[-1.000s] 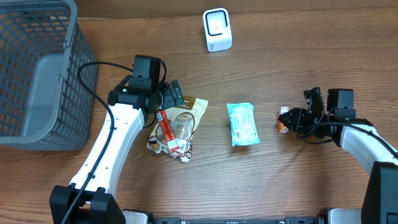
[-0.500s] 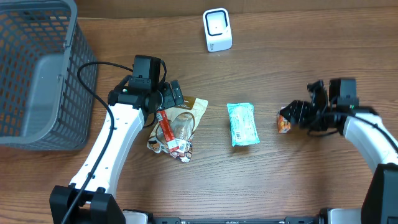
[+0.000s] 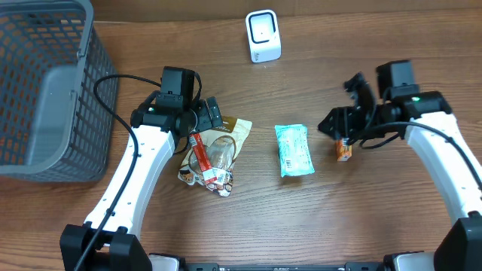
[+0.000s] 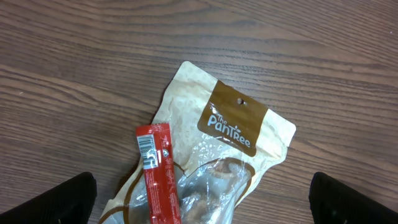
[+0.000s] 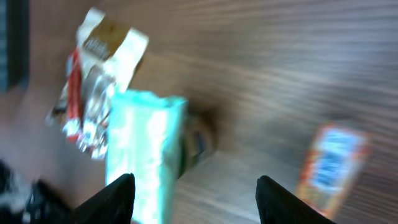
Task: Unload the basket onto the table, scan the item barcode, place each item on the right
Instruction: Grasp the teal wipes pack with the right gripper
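Note:
A white barcode scanner (image 3: pixel 263 35) stands at the back of the table. Three items lie on the wood: a tan pouch (image 3: pixel 226 139) with a red stick pack (image 3: pixel 199 154) on it, a teal packet (image 3: pixel 294 149), and a small orange packet (image 3: pixel 343 149). My left gripper (image 3: pixel 211 114) hovers wide open over the pouch (image 4: pixel 233 127) and red stick (image 4: pixel 158 180), holding nothing. My right gripper (image 3: pixel 339 109) is open and empty just above the orange packet (image 5: pixel 333 165). Its blurred wrist view also shows the teal packet (image 5: pixel 146 149).
A grey mesh basket (image 3: pixel 45 83) fills the back left corner. The left arm's cable loops beside it. Bare wood lies between the items and the scanner.
My right gripper opened and left the orange packet on the table, then rose and swung left and back. The left arm has not moved.

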Tool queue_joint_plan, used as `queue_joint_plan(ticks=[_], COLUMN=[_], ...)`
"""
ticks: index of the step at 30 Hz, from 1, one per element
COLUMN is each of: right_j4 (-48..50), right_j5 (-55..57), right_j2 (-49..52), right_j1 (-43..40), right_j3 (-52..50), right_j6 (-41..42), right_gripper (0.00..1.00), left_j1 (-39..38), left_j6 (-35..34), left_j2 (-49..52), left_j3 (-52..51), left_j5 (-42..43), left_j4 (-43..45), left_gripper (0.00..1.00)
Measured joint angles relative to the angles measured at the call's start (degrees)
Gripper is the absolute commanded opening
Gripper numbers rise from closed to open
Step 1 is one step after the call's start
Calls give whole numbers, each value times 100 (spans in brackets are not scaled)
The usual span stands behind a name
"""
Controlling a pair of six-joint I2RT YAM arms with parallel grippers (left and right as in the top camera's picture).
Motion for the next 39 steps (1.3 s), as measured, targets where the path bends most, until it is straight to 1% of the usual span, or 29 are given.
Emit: queue_joint_plan(ticks=[8,16,21,27,39], right_j4=[326,892,1416,2011,2168], right_j5=[-9,20,28,-94,-404], right_j2=[0,0,0,-2,-2], right_j1=[647,1058,1145,1165,1167], right_j3=[-542,-1054,-1255,-1620,-1705], right_j6=[-129,-144,4,455,693], right_gripper=[64,69,72,71,71], left_j1=[0,0,0,0,0], left_j6=[0,0,0,0,0], left_j2=[0,0,0,0,0], left_j3=[0,0,0,0,0], left_j5=[0,0,0,0,0], left_j4=[0,0,0,0,0], left_gripper=[100,100,100,100,100])
